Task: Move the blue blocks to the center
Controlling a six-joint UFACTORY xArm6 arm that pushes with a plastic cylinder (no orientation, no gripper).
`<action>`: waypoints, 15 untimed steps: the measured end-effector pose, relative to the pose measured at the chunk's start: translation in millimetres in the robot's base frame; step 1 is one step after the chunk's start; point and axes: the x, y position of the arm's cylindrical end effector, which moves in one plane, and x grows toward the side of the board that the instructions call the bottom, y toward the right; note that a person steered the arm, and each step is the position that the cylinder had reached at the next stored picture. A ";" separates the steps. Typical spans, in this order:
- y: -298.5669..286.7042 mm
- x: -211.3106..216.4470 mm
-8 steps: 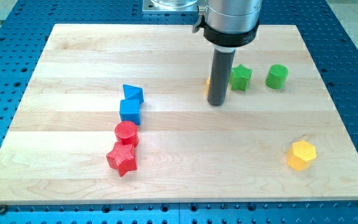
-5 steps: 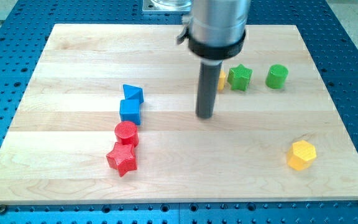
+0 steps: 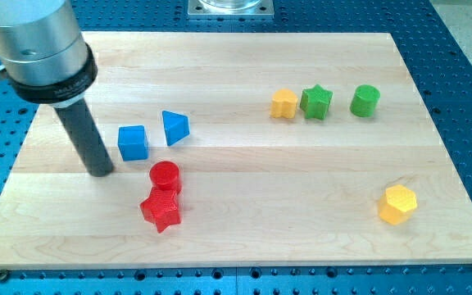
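A blue cube [image 3: 133, 142] lies left of the board's middle, with a blue triangular block [image 3: 174, 127] just to its upper right, a small gap between them. My tip [image 3: 100, 171] rests on the board just left of and slightly below the blue cube, very close to it. The dark rod rises from there to the arm's grey body at the view's top left.
A red cylinder [image 3: 165, 176] and a red star [image 3: 161, 211] sit touching just below the blue blocks. A yellow block [image 3: 283, 104], a green star [image 3: 316, 102] and a green cylinder [image 3: 365, 100] line up at upper right. A yellow hexagon [image 3: 398, 204] sits at lower right.
My tip has swept from right of the blue blocks to their left. The blue cube has shifted left and the blue triangle has stayed put; the cube no longer touches the red cylinder.
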 end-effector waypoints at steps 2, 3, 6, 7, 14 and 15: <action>28.0 -9.8; -13.0 -5.3; 69.0 -59.0; 80.9 -68.0; 87.9 -143.8; 110.2 -149.6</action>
